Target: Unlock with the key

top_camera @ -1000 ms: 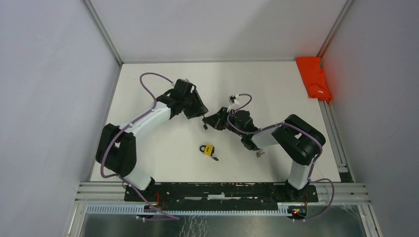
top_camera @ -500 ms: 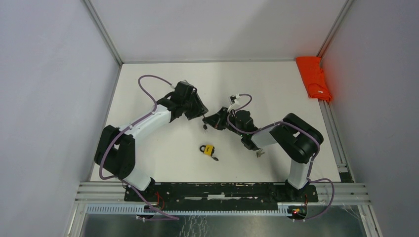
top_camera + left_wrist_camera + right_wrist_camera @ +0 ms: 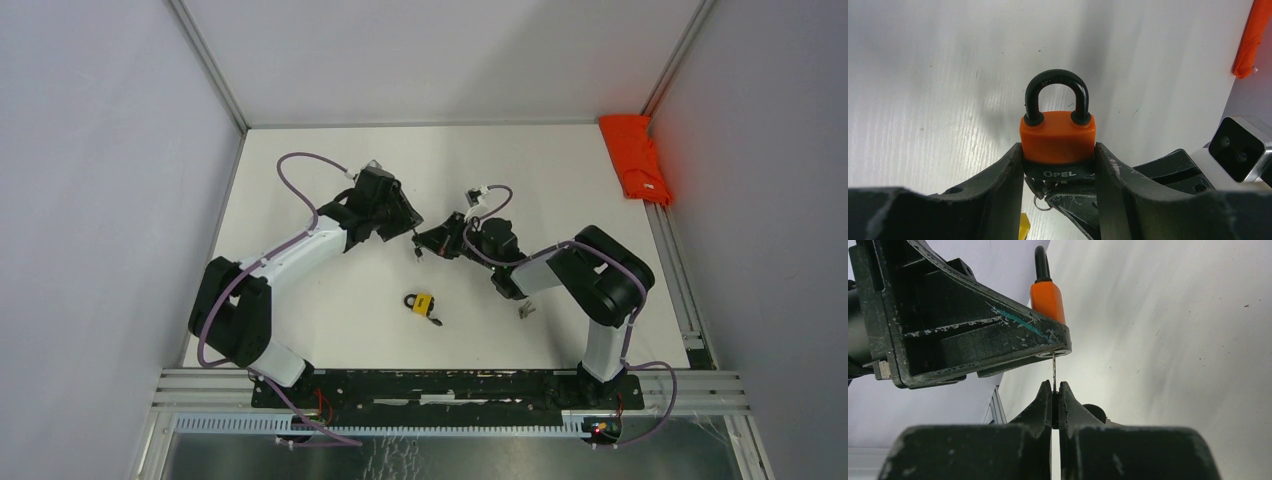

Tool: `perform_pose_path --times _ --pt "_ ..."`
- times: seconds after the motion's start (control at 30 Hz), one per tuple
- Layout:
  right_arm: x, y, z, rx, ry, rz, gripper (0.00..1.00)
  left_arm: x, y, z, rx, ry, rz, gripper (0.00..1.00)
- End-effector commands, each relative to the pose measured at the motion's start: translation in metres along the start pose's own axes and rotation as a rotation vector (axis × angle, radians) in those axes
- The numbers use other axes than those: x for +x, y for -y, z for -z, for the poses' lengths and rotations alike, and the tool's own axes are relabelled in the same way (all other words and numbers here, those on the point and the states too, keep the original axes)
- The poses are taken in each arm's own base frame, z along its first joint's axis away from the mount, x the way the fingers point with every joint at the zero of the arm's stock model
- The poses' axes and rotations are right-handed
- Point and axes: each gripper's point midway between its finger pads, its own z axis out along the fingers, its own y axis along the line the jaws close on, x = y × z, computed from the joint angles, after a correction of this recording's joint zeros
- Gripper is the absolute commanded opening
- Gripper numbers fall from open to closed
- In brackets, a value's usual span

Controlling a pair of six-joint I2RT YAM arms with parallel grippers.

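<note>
My left gripper (image 3: 1058, 160) is shut on an orange padlock (image 3: 1058, 137) with a black shackle, held above the table with the shackle pointing away from the wrist. In the right wrist view the padlock (image 3: 1047, 299) shows behind the left fingers. My right gripper (image 3: 1053, 390) is shut on the key (image 3: 1053, 371), whose thin blade rises to the padlock's underside. In the top view the two grippers meet at mid-table, left (image 3: 405, 222) and right (image 3: 428, 243). A spare key and ring (image 3: 1040, 192) hang below the lock.
A second, yellow padlock (image 3: 423, 303) with keys lies on the table nearer the bases. An orange cloth (image 3: 634, 158) lies at the far right edge by the rail. A small metal piece (image 3: 524, 311) lies beside the right arm.
Both grippers have shifted slightly toward the far side, staying together. The left arm's cable loop has moved a little left. Holds are unchanged.
</note>
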Motion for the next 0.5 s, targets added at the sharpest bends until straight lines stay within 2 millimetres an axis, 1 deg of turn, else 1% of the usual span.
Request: perform_pose_path --times 0.0,0.27,0.47 --pt "-0.068 -0.017 -0.012 -0.067 0.200 0.035 0.00 0.047 0.032 0.030 0.128 -0.177 -0.017 0.02" --pt "-0.083 -0.022 -0.015 -0.114 0.173 0.087 0.00 0.050 0.028 0.030 0.120 -0.186 -0.032 0.02" --pt "-0.087 -0.026 -0.017 -0.160 0.139 0.130 0.00 0.051 0.028 0.030 0.122 -0.194 -0.040 0.02"
